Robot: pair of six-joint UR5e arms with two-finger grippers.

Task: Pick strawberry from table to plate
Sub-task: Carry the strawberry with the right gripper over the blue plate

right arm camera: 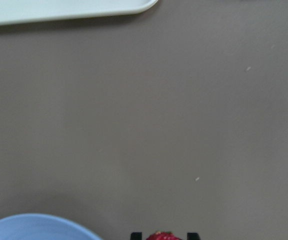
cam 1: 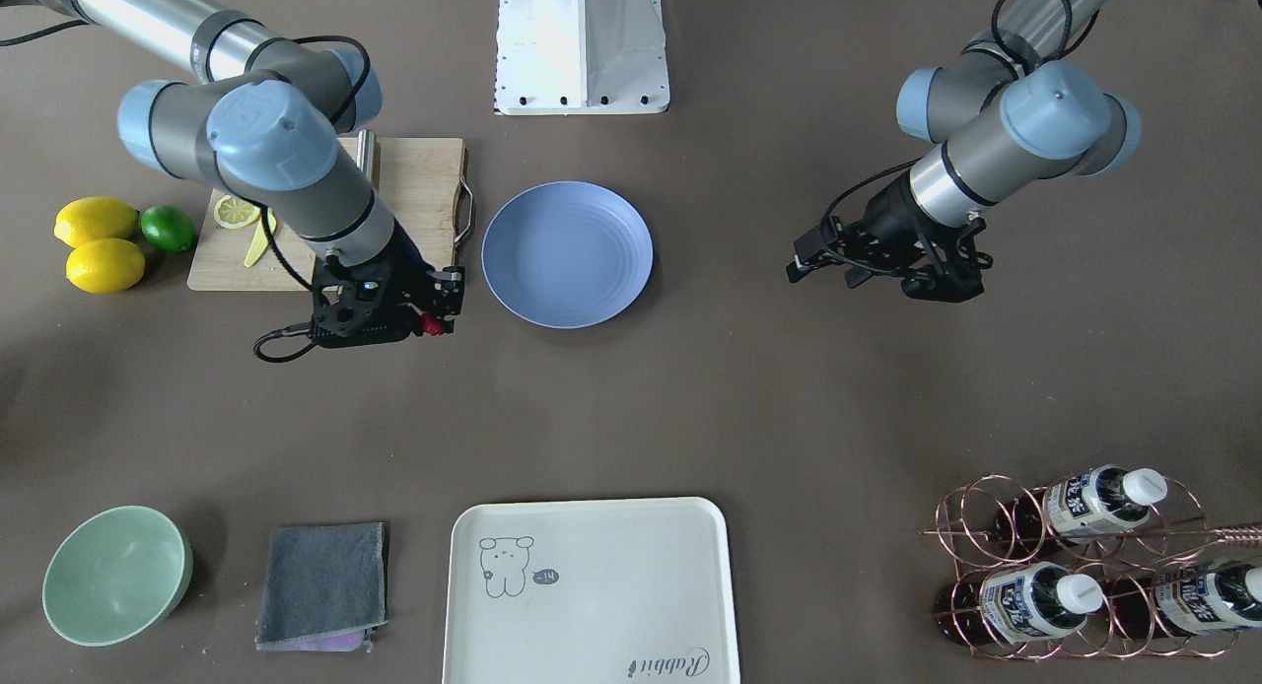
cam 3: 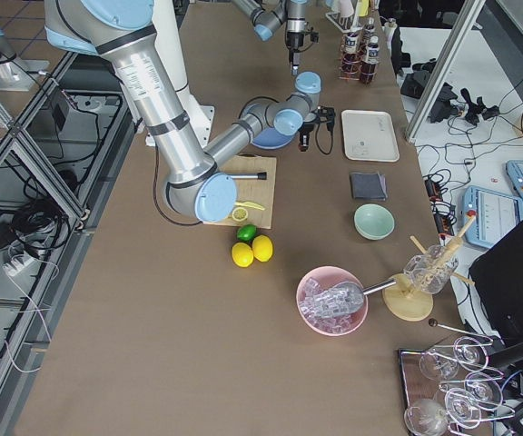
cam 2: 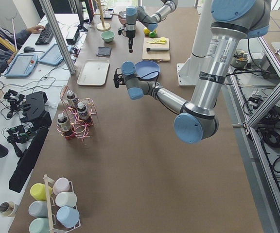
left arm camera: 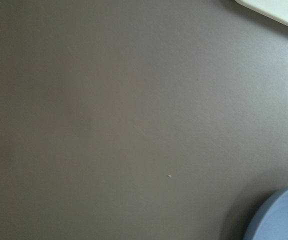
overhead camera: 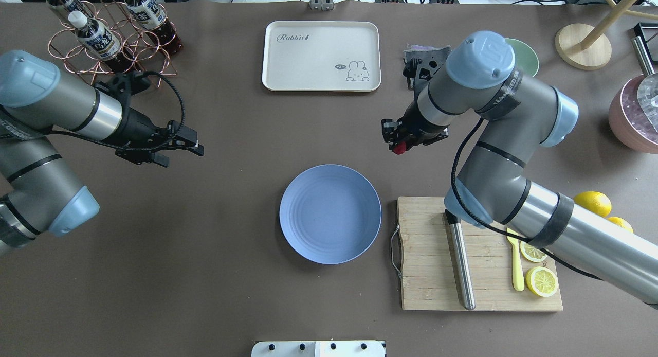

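The strawberry (overhead camera: 398, 150) is a small red fruit held between the fingers of my right gripper (overhead camera: 398, 146), which is shut on it above the table (overhead camera: 231, 244). In the front-facing view the strawberry (cam 1: 431, 323) hangs just left of the blue-lavender plate (cam 1: 567, 253), off its rim. The right wrist view shows the strawberry (right arm camera: 160, 236) between two black fingertips, with the plate (right arm camera: 34, 227) at the lower left. The plate (overhead camera: 330, 214) has nothing on it. My left gripper (overhead camera: 199, 145) hovers open and unladen far to the plate's other side.
A wooden cutting board (overhead camera: 426, 274) with a steel rod and lemon slices lies by the plate. A white tray (overhead camera: 321, 56), a grey cloth (cam 1: 323, 585) and a green bowl (cam 1: 116, 574) line the far edge. Lemons and a lime (cam 1: 99, 240) and a bottle rack (cam 1: 1085, 566) sit at the ends.
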